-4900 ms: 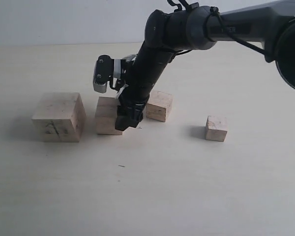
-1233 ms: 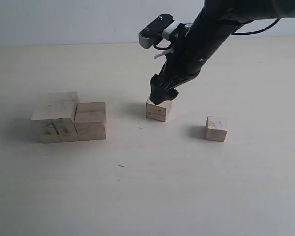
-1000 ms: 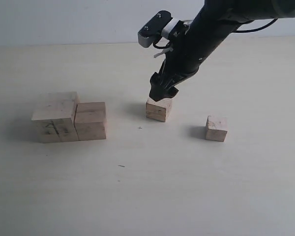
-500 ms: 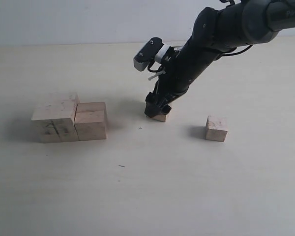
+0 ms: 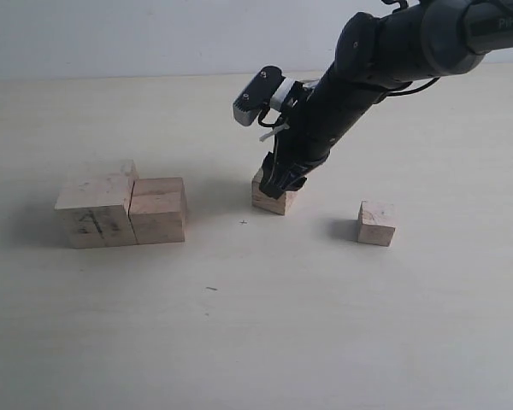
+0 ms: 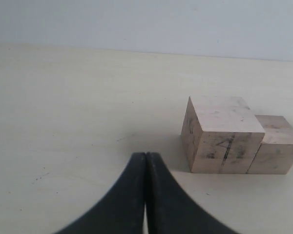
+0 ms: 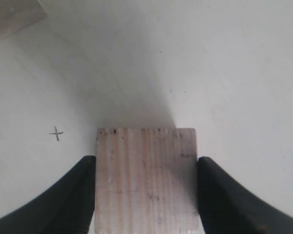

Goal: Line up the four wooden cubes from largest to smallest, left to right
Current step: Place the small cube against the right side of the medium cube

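I count four wooden cubes on the one tabletop [image 5: 239, 342]: the largest cube [image 5: 92, 212], the second cube [image 5: 157, 210], the third cube [image 5: 268, 202] and the smallest cube [image 5: 376, 223], one of each size. I have two end effectors, my left end effector [image 6: 145, 160] and my right end effector [image 5: 280, 181].

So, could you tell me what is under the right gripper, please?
A cube sits between the right gripper's fingers, which press its two sides. Its bare top shows in the wrist view; its underside and the table beneath are covered.
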Robot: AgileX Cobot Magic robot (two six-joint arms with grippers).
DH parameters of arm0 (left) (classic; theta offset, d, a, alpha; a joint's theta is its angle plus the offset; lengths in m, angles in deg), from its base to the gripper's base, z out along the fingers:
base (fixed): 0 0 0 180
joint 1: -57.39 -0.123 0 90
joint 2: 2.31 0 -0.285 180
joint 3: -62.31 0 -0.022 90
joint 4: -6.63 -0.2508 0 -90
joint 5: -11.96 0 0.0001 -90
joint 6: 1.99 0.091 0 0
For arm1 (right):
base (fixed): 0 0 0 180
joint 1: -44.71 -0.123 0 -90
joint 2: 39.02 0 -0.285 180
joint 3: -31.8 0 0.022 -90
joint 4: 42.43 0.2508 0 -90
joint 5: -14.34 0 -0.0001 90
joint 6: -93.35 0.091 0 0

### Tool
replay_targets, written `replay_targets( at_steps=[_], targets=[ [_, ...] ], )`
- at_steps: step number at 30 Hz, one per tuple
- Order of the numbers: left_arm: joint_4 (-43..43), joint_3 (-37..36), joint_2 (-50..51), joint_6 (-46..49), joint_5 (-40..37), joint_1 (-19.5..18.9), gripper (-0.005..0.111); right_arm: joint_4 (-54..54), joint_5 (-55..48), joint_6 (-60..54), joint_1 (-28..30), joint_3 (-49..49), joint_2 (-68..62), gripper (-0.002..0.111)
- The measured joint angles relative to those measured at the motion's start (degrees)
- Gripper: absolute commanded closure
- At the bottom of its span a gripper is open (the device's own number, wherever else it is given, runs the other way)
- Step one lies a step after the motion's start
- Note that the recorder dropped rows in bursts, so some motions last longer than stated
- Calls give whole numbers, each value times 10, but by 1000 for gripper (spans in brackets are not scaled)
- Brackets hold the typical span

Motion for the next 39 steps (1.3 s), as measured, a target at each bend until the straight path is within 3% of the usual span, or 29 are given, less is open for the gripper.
replay_targets(
  at_steps=[8, 13, 27, 39],
  targets=[
    [0, 0, 0, 0, 0, 0, 107, -3, -2, -1, 0, 0, 0, 86],
    [0, 0, 0, 0, 0, 0, 107, 3, -7, -18, 0, 0, 0, 108],
    [0, 0, 0, 0, -1, 0, 107, 114, -37, -233, -23, 1, 0, 108],
    [0, 0, 0, 0, -1, 0, 107, 76, -54, -230, -55, -67, -44, 108]
  ],
)
